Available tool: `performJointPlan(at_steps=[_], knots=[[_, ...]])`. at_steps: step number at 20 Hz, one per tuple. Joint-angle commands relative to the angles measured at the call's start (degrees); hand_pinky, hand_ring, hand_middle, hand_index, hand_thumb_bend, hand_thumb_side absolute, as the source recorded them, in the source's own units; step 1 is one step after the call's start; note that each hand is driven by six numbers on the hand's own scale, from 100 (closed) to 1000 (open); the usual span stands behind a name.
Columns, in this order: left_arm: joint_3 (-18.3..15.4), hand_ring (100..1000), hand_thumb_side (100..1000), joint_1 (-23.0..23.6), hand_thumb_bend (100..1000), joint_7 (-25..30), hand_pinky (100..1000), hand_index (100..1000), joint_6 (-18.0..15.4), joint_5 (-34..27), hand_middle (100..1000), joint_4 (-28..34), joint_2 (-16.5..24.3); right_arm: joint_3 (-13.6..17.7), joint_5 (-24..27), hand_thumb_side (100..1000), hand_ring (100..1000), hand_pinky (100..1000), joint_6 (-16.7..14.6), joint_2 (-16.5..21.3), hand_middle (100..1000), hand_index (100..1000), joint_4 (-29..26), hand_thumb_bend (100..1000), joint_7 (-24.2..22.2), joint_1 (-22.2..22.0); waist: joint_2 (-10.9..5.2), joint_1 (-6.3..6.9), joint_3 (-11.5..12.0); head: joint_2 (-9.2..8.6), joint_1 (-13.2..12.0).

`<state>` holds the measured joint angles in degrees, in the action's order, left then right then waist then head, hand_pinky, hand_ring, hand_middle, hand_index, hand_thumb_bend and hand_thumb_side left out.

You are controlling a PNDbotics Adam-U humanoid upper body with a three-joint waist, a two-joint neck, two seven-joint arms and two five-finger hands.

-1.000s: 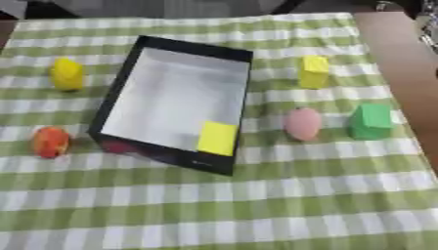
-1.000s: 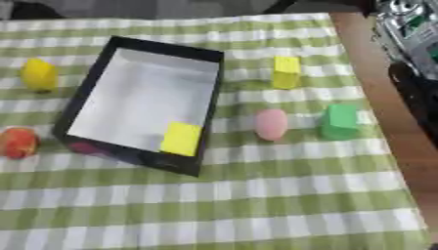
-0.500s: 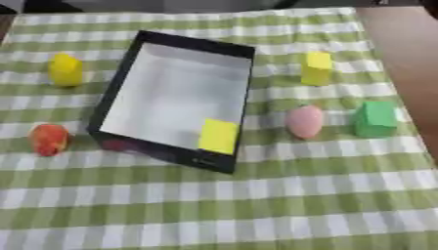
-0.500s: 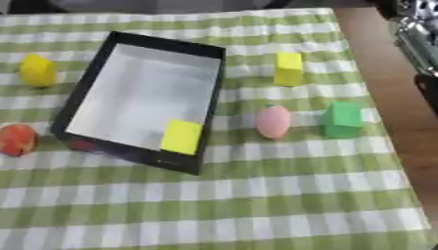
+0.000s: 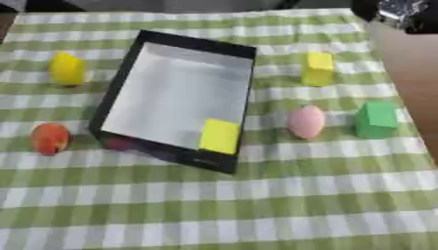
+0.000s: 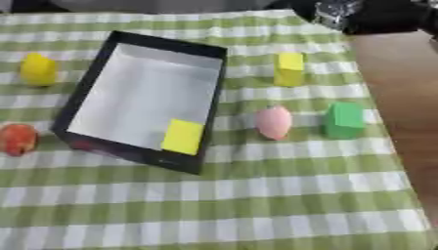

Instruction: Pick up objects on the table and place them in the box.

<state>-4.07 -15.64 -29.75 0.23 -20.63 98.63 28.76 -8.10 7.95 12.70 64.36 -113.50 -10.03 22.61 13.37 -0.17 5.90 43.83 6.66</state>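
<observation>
Right hand [image 6: 355,14] shows blurred at top corner, beyond yellow block [image 6: 289,69]

My black box [image 5: 248,78] holds a yellow block [image 5: 220,136]; right of it lie a pink egg [image 5: 306,121] and a green block [image 5: 375,119].

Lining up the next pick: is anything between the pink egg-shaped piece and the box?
Nothing visible does. The pink egg-shaped piece lies on bare cloth some way right of the box, and only cloth and the box's black right wall separate it from the inside.
</observation>
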Motion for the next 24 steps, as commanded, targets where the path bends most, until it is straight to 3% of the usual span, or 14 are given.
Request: performJointPlan(at_steps=[1, 7, 14, 24], knots=[[-0.8, 757, 669, -0.2, 793, -0.1, 771, 909, 0.2, 0.4, 757, 1.3, 1.5, 0.3, -1.8, 430, 851, 892, -3.0, 4.7, 833, 879, -1.1, 512, -4.0, -0.7, -0.15, -0.72, 0.0, 0.29, -0.6], [-0.8, 756, 668, 0.0, 795, -0.2, 770, 909, 0.2, 0.3, 757, 1.5, 1.3, -1.1, -3.4, 374, 858, 892, -6.1, 7.2, 842, 883, -1.1, 547, -8.1, -3.1, 0.37, -0.75, 0.1, 0.29, -2.8], [-1.0, 755, 666, 0.3, 797, -0.5, 770, 908, 0.1, 0.2, 756, 1.5, 1.1, 0.0, -4.2, 263, 862, 894, -5.1, 8.2, 845, 885, -1.1, 642, -8.8, -8.3, 1.02, -0.80, -0.1, 0.29, -2.5], [-0.9, 755, 665, 0.3, 799, -0.4, 769, 907, 0.0, 0.0, 756, 1.5, 0.6, 0.3, -9.1, 215, 864, 894, -3.5, 7.2, 845, 875, -1.1, 621, -8.5, -12.7, 1.08, -0.61, -0.6, 0.29, -1.3]])
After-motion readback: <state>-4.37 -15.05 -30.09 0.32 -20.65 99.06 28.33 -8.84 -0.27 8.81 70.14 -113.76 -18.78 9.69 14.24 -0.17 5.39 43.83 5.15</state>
